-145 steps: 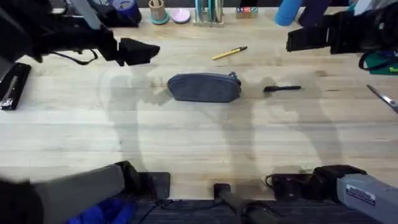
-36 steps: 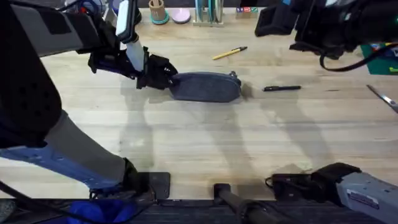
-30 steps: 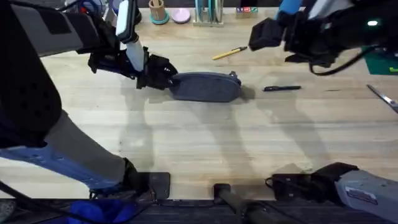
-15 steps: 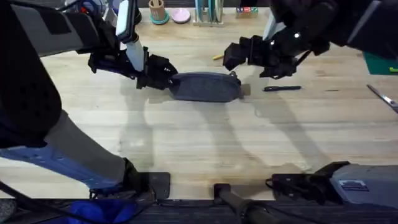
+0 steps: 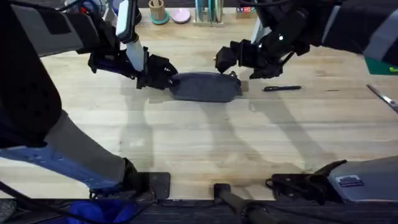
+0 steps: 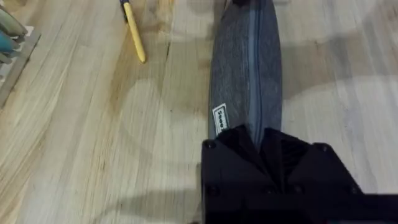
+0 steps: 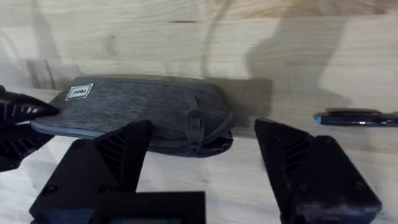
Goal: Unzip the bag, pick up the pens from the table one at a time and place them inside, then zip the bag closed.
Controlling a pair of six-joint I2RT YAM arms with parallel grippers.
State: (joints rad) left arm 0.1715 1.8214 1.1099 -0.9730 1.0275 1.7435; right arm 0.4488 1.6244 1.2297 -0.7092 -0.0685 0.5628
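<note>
The blue-grey bag (image 5: 205,86) lies zipped on the table (image 5: 199,143). My left gripper (image 5: 163,73) is shut on its left end; in the left wrist view the black fingers (image 6: 236,149) pinch the end of the bag (image 6: 249,68). My right gripper (image 5: 227,59) hovers open over the bag's right end. In the right wrist view its fingers (image 7: 124,146) straddle the bag (image 7: 137,112) and the zipper pull (image 7: 194,121). The black pen (image 5: 282,88) (image 7: 357,117) lies to the right of the bag. The yellow pen (image 6: 134,31) lies behind the bag.
Scissors (image 5: 385,98) lie at the table's right edge, near a green mat (image 5: 380,62). Cups and holders (image 5: 157,11) line the back edge. Open tabletop stretches in front of the bag.
My right arm has swung in from the back right, leftward and down, to the bag's right end. My left gripper has closed on the bag's left end.
</note>
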